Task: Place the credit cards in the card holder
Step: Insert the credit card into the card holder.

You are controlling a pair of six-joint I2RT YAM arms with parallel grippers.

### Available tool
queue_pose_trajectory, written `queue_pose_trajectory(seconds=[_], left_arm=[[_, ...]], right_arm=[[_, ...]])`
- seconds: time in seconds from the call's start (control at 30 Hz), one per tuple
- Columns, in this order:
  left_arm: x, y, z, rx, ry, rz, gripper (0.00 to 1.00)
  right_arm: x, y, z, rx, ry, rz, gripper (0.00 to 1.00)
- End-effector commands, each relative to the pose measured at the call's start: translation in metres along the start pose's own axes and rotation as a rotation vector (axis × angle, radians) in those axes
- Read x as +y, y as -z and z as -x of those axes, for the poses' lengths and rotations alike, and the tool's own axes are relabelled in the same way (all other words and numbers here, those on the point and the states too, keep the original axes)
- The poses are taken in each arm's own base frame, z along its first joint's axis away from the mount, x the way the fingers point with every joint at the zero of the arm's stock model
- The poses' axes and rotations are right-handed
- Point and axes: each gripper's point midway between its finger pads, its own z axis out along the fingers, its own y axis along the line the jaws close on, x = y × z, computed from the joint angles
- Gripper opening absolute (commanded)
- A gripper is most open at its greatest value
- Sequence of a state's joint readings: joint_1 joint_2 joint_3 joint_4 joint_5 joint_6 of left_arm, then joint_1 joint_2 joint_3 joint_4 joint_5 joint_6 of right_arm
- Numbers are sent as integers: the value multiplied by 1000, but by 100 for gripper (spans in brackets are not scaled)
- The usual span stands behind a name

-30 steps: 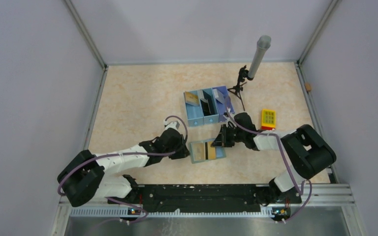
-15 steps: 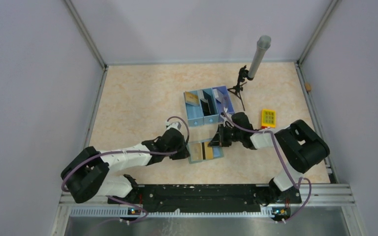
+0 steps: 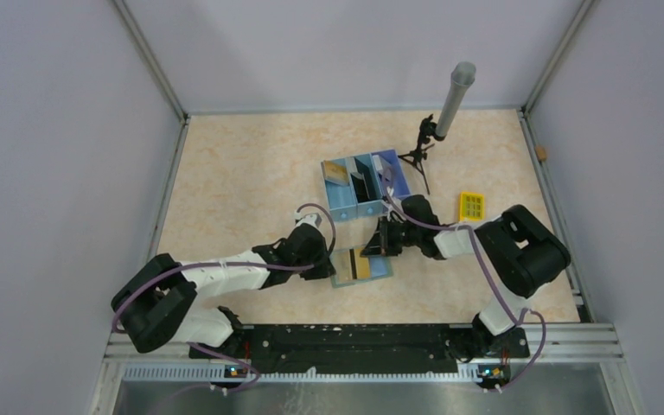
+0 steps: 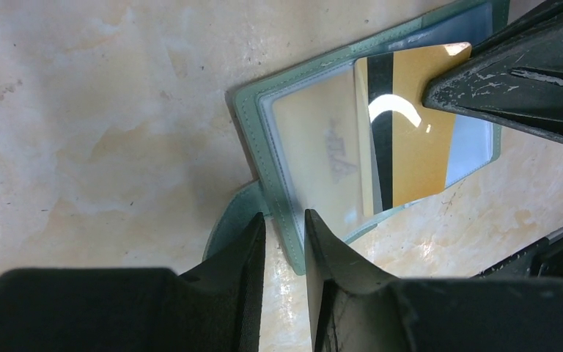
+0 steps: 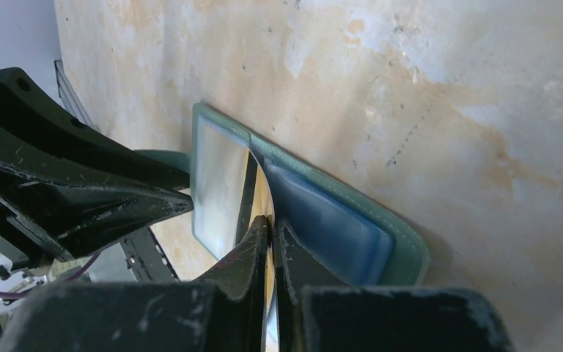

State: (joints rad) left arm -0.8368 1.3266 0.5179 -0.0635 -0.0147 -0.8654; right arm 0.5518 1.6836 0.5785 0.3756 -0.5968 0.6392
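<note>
Card holder, with gold credit card: entry by view.

Top external. The holder lies open and flat on the table, in front of the blue three-compartment tray and apart from it. Its long axis runs roughly parallel to the tray's front wall. The card's black stripe runs across that axis, towards the tray. Over the last second card and right gripper have drifted slightly sideways along the tray front, and the right gripper has carried the card further over the holder. Insertion looks under way, not finished.

Left wrist. The left gripper straddles the holder rim at its left end. Its fingers have narrowed to a slim gap with nothing visibly clamped; whether they press down is unclear. The card overlaps the clear panel, pinched at one corner by the right gripper.

Right wrist. The right gripper is clamped tight on the card, seen nearly edge-on and steeply tilted. Its lower edge meets the holder at the fold. The left gripper waits opposite.
</note>
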Motion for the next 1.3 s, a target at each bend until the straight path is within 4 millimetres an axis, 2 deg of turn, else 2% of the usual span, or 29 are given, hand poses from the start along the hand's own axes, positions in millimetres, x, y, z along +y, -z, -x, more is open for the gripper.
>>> queue_pose_trajectory(seconds=[0.0, 0.33, 0.87, 1.27], left_arm=[[-10, -4, 10, -31, -15, -21, 27], [-7, -6, 10, -32, -14, -10, 26], [5, -7, 9, -38, 1, 46, 23], [2, -9, 11, -46, -22, 30, 23]], right_arm=[[-17, -11, -10, 37, 15, -81, 0], [-25, -14, -19, 81, 16, -142, 0], [-38, 10, -14, 72, 28, -310, 0], [-32, 1, -25, 142, 54, -267, 0]])
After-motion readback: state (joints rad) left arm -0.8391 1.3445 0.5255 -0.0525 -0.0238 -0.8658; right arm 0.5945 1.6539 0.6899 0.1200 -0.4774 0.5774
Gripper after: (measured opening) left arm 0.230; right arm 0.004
